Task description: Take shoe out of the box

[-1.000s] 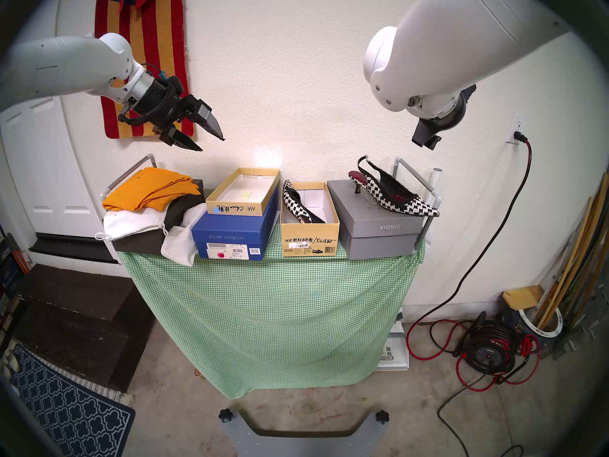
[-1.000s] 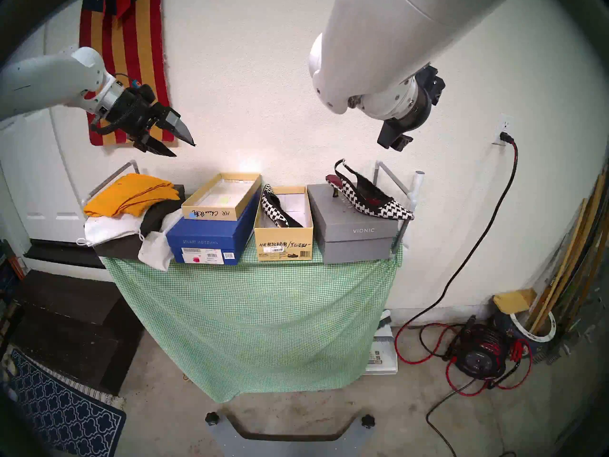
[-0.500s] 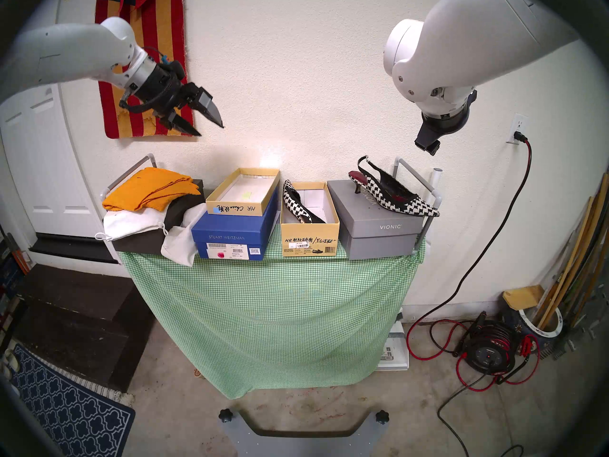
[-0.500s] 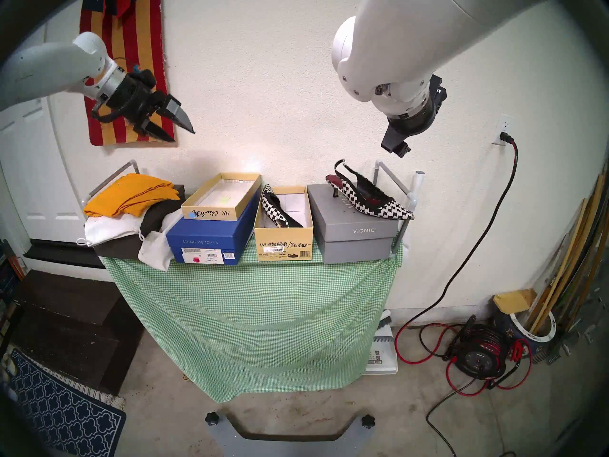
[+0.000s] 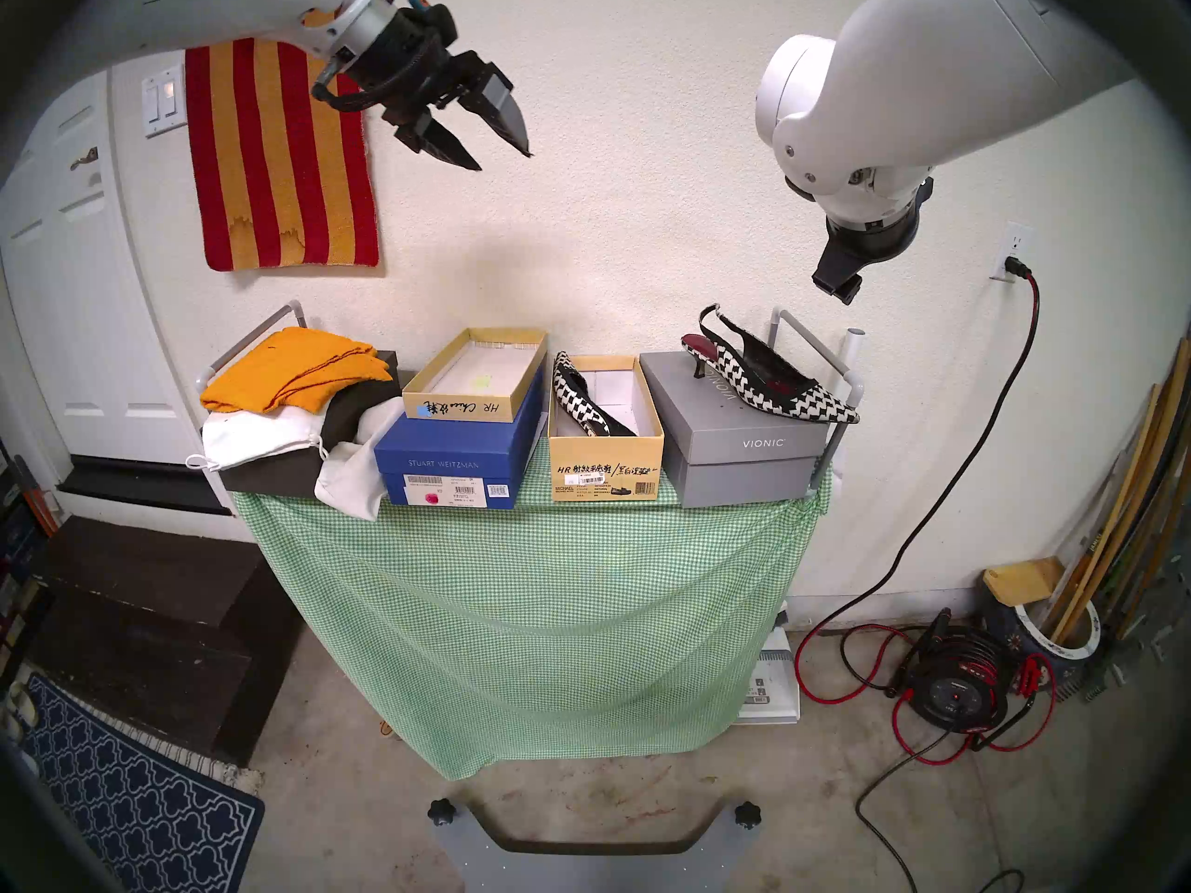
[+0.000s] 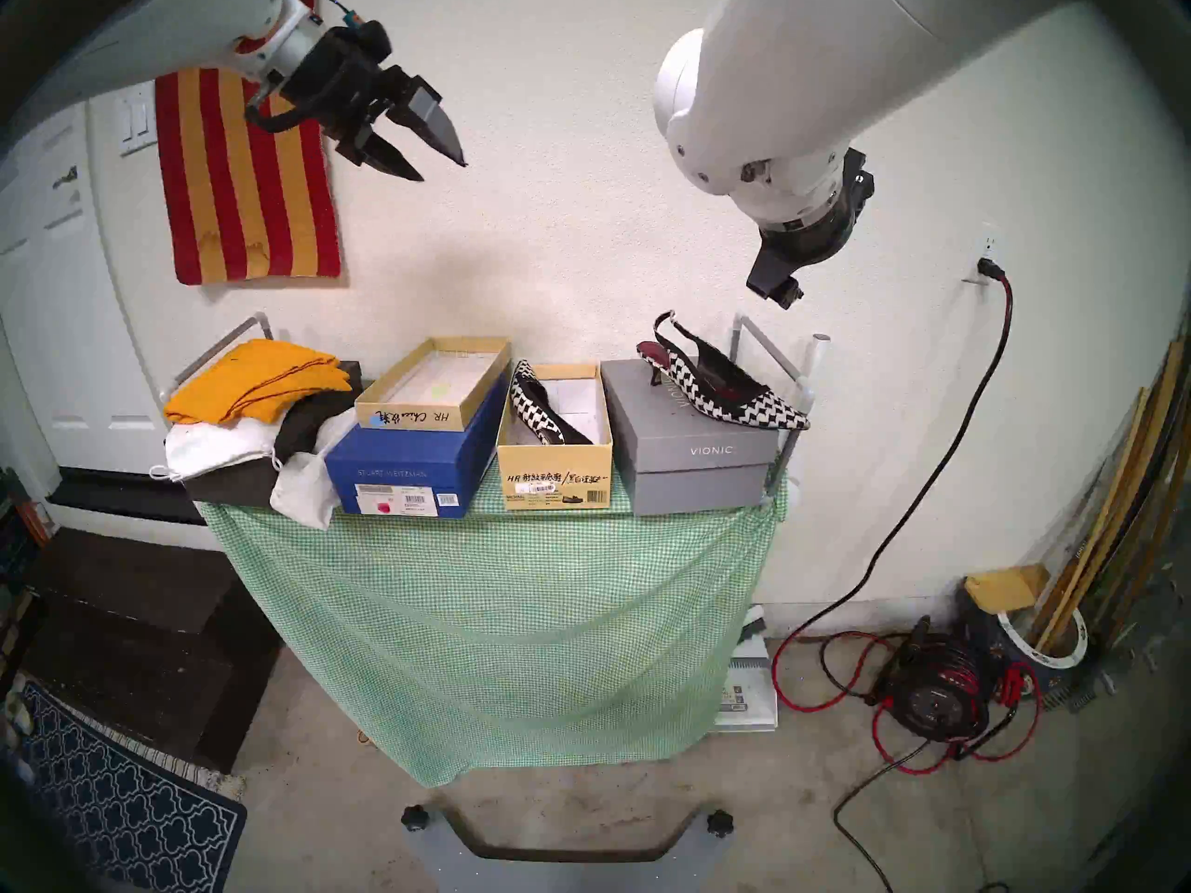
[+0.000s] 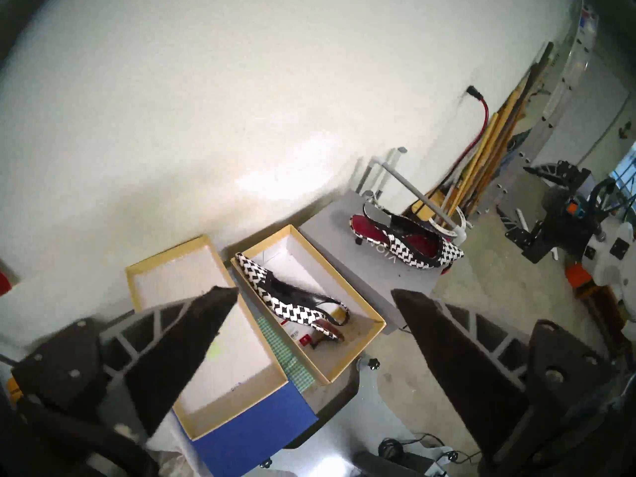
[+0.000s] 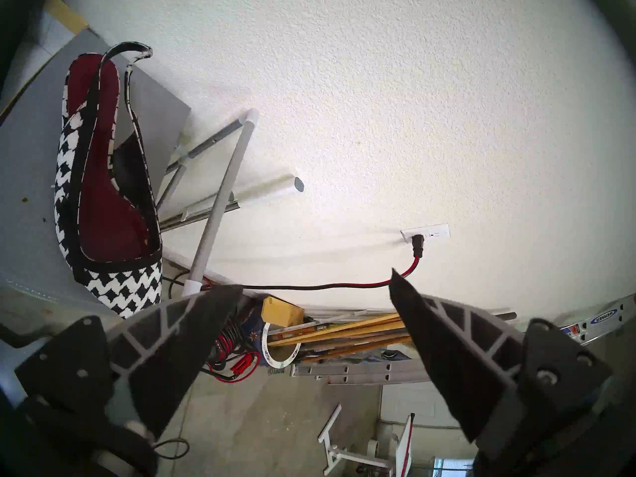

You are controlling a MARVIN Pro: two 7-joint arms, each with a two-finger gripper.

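Shoe (image 5: 591, 398) lay in the box (image 5: 606, 463), untouched.
My left gripper (image 5: 506, 160) hung high above the box, jaws apart, empty; my right gripper (image 8: 311, 292) likewise spread, holding nothing.

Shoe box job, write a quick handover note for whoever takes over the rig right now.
Left gripper: open, empty, high above the table, over the boxes.
Right gripper: open, empty, hanging above the right end of the table.
One houndstooth shoe already stands on the grey Vionic box.
The other shoe is still in the tan box, lying along its left wall, toe over the back rim.
Done: first shoe out. Left: grasp the second shoe, lift it clear and set it down outside the box.
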